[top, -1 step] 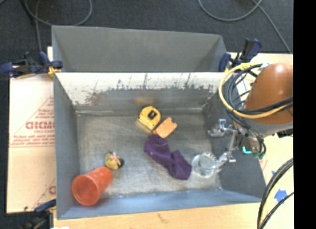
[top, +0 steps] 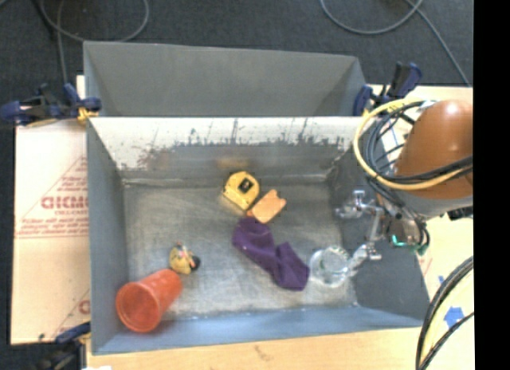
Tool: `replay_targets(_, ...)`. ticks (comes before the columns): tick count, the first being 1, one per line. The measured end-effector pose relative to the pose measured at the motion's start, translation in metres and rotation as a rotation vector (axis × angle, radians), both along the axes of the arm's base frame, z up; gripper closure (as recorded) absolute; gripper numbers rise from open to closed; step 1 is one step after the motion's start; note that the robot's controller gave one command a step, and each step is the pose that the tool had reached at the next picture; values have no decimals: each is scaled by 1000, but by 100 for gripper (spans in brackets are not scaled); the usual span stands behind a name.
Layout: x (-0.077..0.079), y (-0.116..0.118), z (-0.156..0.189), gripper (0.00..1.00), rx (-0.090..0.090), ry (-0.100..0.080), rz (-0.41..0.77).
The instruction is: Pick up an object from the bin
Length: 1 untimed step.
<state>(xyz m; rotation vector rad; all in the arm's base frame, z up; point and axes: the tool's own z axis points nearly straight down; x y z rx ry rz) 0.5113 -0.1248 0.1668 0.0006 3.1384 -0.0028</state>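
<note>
Clear cup (top: 331, 267) lies on its side near the bin's (top: 223, 81) front right corner, just right of the purple sock (top: 271, 254). Your gripper (top: 360, 230), fingers apart, hangs beside it. Probably light, slick, thin-walled: pinch its rim.

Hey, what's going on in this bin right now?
The robot arm's pincer is open at the right end of the grey bin, right beside a clear cup, with nothing between its fingers. A purple cloth lies just left of that cup. A yellow box, a small toy and an orange cup sit farther off.
</note>
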Motion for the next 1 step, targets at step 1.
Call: replay_targets(1,7,-1,-80,100,1,-5,-220)
